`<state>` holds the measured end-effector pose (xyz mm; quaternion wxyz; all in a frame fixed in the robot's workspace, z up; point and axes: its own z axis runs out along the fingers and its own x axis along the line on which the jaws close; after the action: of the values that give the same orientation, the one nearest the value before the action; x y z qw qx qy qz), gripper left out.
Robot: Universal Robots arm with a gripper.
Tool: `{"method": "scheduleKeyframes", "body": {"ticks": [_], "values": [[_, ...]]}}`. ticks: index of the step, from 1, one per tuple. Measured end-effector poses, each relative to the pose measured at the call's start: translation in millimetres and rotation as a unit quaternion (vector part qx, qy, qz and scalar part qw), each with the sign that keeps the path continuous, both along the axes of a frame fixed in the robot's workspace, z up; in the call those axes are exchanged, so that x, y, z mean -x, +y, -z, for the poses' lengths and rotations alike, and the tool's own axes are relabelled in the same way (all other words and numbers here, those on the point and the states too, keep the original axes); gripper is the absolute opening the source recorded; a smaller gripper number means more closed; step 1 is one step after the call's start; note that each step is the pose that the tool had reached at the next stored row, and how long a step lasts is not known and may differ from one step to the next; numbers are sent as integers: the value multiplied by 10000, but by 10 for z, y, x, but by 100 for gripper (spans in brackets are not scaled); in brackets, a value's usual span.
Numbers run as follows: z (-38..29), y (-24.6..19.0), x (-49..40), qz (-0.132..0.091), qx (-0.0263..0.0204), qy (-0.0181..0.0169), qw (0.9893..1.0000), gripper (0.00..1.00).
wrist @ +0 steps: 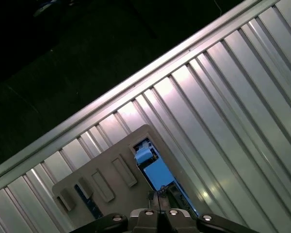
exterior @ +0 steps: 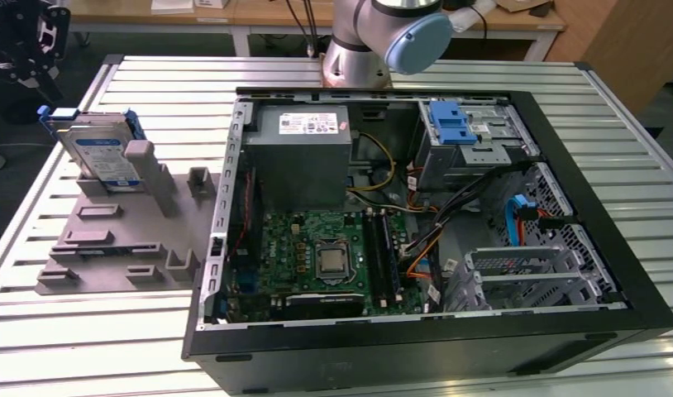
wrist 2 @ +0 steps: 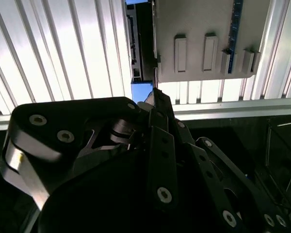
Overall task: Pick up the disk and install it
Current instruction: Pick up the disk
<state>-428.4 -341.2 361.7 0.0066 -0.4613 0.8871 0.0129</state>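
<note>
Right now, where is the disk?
The disk stands on edge in the grey holder on the exterior view's left, outside the open computer case.

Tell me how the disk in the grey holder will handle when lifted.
The disk looks metal-bodied, so probably rigid and heavy for its size. Standing on edge in the grey holder, it may tip if pushed sideways.

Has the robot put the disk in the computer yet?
Not yet. Nothing looks done: the disk stands in its grey holder, outside the computer case. The gripper hovers above it, holding nothing. Picking up and installing are both left.
</note>
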Motion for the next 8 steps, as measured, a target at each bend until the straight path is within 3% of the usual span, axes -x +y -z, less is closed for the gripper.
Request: {"method": "scheduleKeyframes", "body": {"ticks": [5, 8], "values": [[1, 0, 0, -235, 0, 0, 9997, 11], [3, 0, 0, -510, 0, 0, 9987, 11]]}}
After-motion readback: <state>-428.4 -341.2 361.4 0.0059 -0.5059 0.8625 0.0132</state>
